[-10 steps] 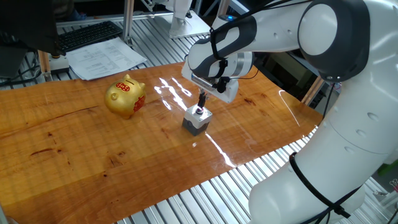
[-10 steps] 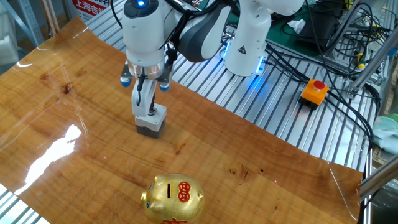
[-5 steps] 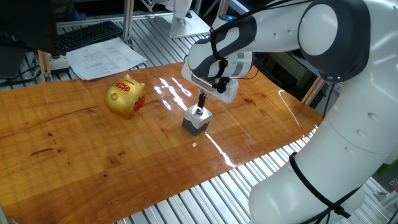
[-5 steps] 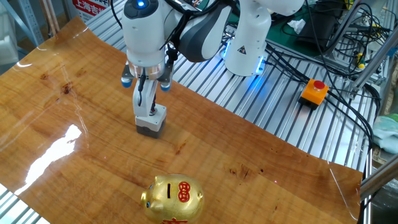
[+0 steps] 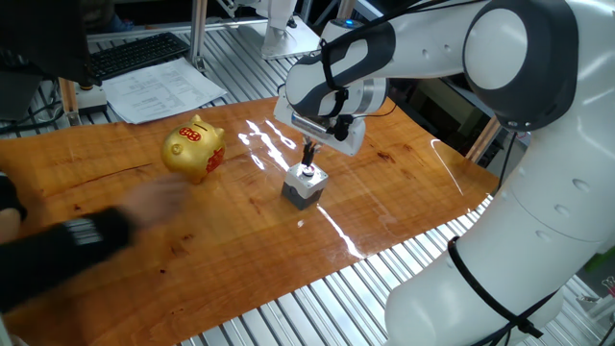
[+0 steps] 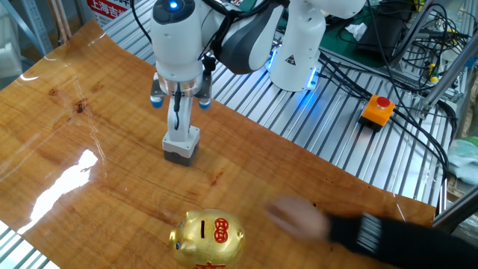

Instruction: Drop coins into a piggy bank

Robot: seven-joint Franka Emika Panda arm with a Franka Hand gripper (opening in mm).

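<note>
The gold piggy bank (image 5: 193, 149) with red marks stands on the wooden table (image 5: 144, 250), left of the arm. It also shows at the near edge in the other fixed view (image 6: 208, 237), slot on top. My gripper (image 5: 308, 157) points straight down just above the small grey block (image 5: 305, 185). Its thin dark fingers are pressed together. In the other fixed view my gripper (image 6: 177, 123) hangs over the same block (image 6: 181, 145). No coin shows clearly between the fingers; it is too small to tell.
A blurred human hand and dark sleeve (image 5: 72, 240) reach in over the table at the front left; the hand also shows near the piggy bank in the other fixed view (image 6: 299, 218). Papers (image 5: 163, 88) and a keyboard (image 5: 135, 53) lie behind the table. A red button box (image 6: 376, 109) sits on the grating.
</note>
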